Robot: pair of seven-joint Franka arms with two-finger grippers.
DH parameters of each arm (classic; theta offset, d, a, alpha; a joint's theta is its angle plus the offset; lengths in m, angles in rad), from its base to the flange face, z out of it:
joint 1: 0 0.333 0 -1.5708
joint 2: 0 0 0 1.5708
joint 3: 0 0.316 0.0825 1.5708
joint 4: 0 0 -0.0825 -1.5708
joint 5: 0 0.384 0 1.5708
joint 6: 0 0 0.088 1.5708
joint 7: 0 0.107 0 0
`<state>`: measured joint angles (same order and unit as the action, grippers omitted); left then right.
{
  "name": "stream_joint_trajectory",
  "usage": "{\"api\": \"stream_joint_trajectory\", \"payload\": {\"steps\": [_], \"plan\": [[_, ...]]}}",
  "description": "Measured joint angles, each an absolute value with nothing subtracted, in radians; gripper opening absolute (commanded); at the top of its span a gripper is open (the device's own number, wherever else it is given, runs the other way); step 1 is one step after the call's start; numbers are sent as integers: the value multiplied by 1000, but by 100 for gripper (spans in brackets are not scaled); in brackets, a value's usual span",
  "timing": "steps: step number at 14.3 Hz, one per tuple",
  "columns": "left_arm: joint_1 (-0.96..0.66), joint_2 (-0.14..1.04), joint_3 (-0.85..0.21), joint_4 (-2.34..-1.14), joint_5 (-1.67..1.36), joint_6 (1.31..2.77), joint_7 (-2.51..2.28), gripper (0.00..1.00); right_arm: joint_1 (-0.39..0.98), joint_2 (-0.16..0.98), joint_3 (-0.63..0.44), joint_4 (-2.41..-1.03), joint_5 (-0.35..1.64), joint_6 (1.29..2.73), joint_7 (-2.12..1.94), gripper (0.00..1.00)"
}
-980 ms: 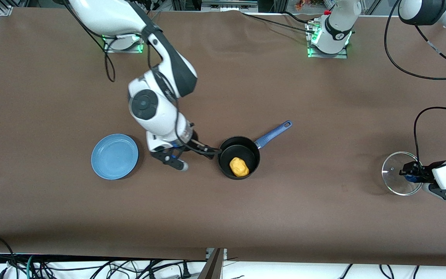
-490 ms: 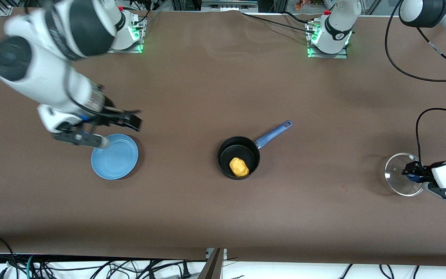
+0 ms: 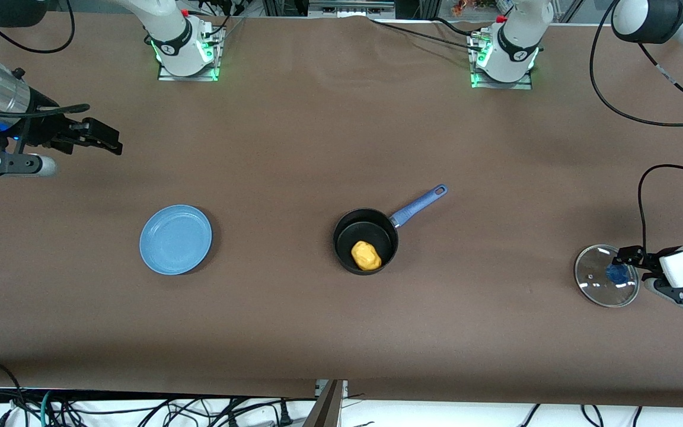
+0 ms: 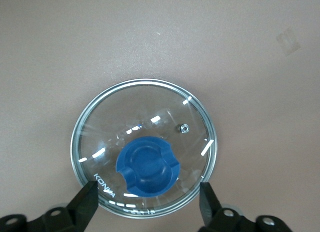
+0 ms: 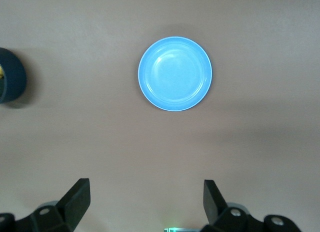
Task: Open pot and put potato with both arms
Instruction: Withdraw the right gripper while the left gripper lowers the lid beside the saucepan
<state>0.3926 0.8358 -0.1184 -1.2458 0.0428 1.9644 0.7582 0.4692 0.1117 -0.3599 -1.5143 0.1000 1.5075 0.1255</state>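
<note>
Two grippers spread, empty | left gripper (image 4: 148,204) over glass lid (image 3: 606,284) | right gripper (image 3: 89,139) moves away | potato (image 3: 366,255) in pot (image 3: 366,240) | lid likely fragile, slippery: take blue knob (image 4: 147,166)

The only writing I can read is the white word "KONKA", or something close to it since the middle letters are unclear, printed on the glass lid (image 4: 144,161) near its rim, next to its blue knob (image 4: 147,165).
</note>
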Motion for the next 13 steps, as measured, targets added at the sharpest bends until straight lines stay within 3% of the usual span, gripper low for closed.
{"api": "stream_joint_trajectory", "payload": {"steps": [2,4,13], "plan": [[390,836,-120,-1246,43,1965,754,95,290,88,-156,-1566,66,1541,126,100],[386,835,-123,-1245,43,1964,730,96,188,72,-49,-1573,47,1544,123,100],[313,775,-140,-1230,43,1818,434,97,147,53,-48,-1549,40,1563,69,100]]}}
